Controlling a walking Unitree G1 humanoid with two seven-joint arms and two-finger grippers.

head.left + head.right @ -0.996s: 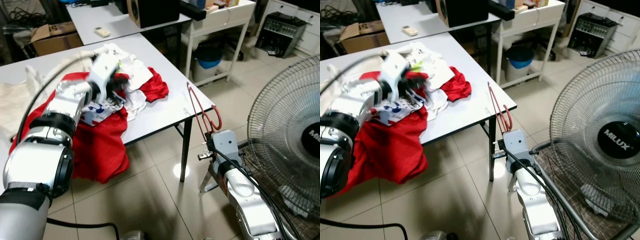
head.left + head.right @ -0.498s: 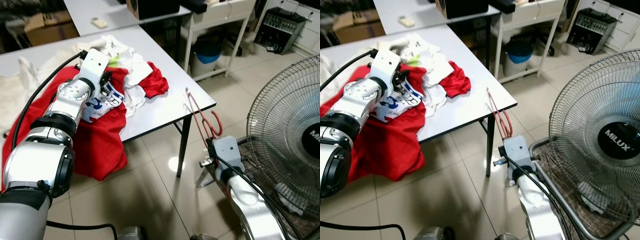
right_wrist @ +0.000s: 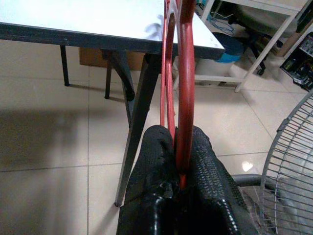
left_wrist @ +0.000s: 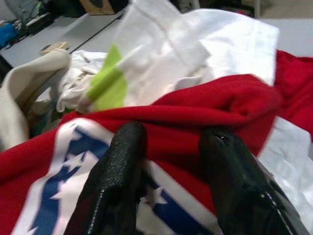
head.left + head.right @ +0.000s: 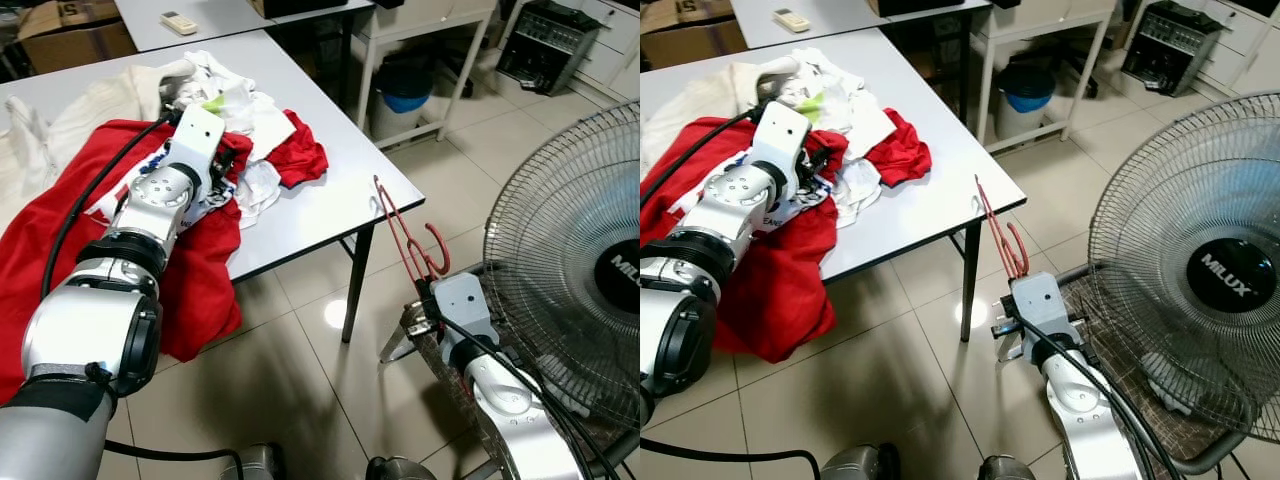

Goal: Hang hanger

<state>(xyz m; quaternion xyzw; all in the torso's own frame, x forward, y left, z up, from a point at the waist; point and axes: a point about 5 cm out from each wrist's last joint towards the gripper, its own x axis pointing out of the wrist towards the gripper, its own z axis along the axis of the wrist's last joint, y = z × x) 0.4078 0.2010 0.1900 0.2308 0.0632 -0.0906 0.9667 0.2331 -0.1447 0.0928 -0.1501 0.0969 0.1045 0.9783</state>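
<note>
- Nearest, low on the robot's right, the right gripper [image 3: 178,161] is clamped on the red hanger [image 5: 408,238], holding it upright just off the table's corner, above the tiled floor [image 5: 300,390].
- Just right of that arm stands a large fan [image 5: 1200,270] with a wire grille; its base lies under the forearm, crowding that side.
- The white table [image 5: 330,190] stands ahead, its dark leg [image 5: 352,285] close beside the hanger.
- On the table, the left gripper [image 4: 171,161] rests with its fingers spread apart on a red garment [image 5: 200,280] that drapes over the table's edge; it grips nothing.
- The left wrist view brings out a blue-and-white star print on the red cloth and a white garment with a lime patch [image 4: 110,83] just beyond the fingertips.
- The right wrist view shows the hanger as thin red loops rising edge-on from between the pads.
- Farther off: a blue bin [image 5: 405,85], a second table with a remote [image 5: 180,21], a cardboard box [image 5: 70,30].
</note>
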